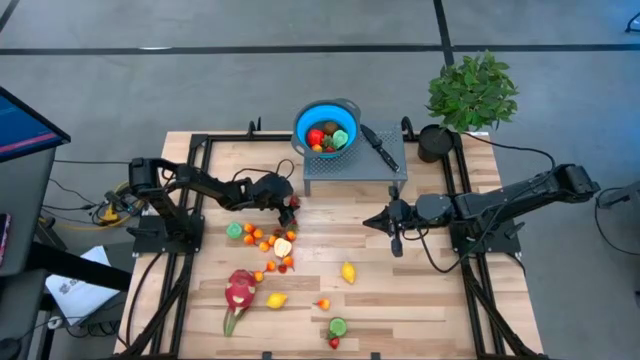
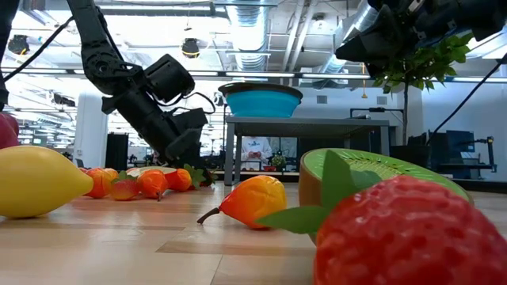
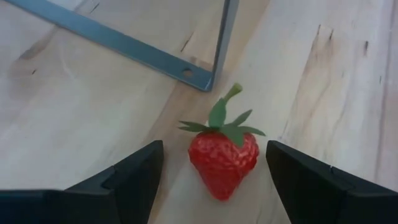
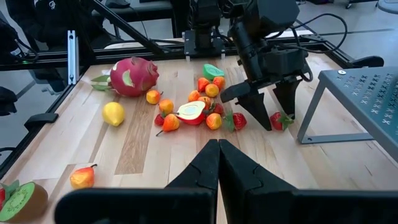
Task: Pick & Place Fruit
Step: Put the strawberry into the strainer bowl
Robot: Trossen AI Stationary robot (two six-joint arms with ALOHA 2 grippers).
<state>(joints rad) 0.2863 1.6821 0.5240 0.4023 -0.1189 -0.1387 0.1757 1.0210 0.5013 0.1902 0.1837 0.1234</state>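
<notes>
I see my left gripper (image 3: 214, 171) spread wide around a small red toy strawberry with green leaves (image 3: 222, 158) lying on the pale wooden tabletop (image 3: 74, 112); my right gripper (image 4: 217, 165) hovers mid-table, pressed together, empty.

Left arm reaches in from the left side toward the table centre, wrist pitched down. Left end effector (image 1: 290, 208) sits low at the table surface, fingers (image 3: 134, 177) spread wide with a clear gap either side between them.

Right arm extends from the right side toward centre, held above the table. Right end effector (image 1: 372, 222) points left, fingers (image 4: 208, 165) pressed fully together, holding nothing.
</notes>
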